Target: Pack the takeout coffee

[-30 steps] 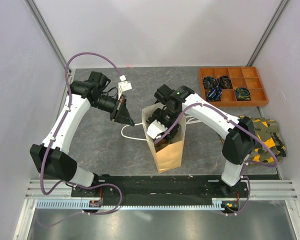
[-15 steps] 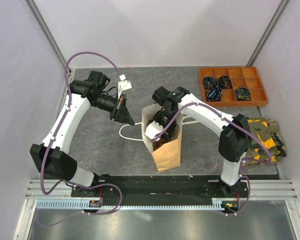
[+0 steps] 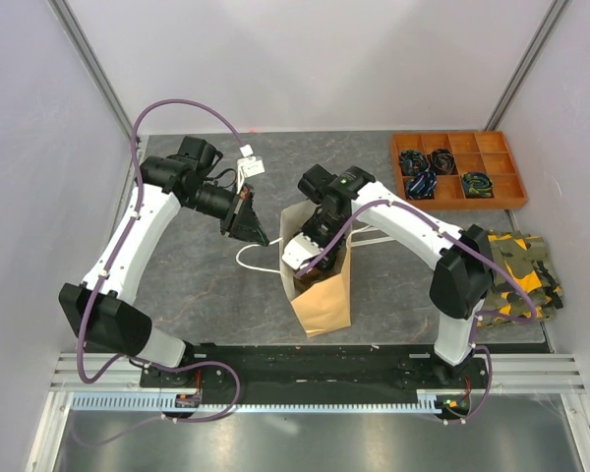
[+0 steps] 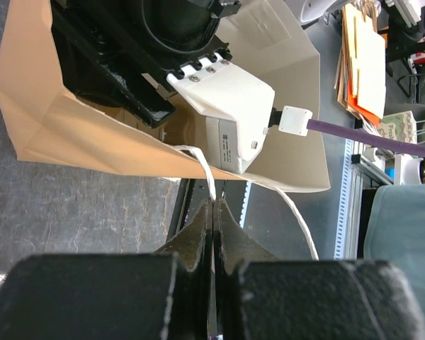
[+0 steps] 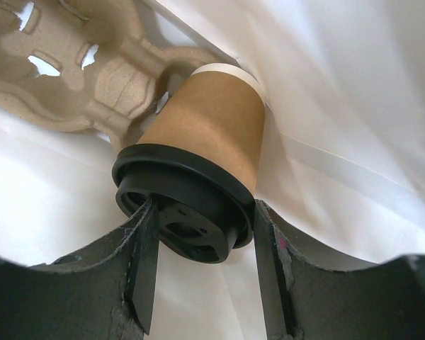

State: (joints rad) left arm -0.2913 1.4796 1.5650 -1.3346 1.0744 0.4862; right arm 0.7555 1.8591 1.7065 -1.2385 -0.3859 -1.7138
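Top external: paper bag upright mid-table. Right end effector is sunk in the bag mouth. Left end effector sits at the bag's 10 o'clock. Orange compartment tray at 1 o'clock, well apart.

Left wrist: left end effector pressed together, pinching the bag's white handle.

Right wrist: kraft cup with black lid lies tilted inside the bag, base at a pocket of the pulp carrier at 11 o'clock. Right end effector clasps the lid rim at 9 and 3 o'clock.
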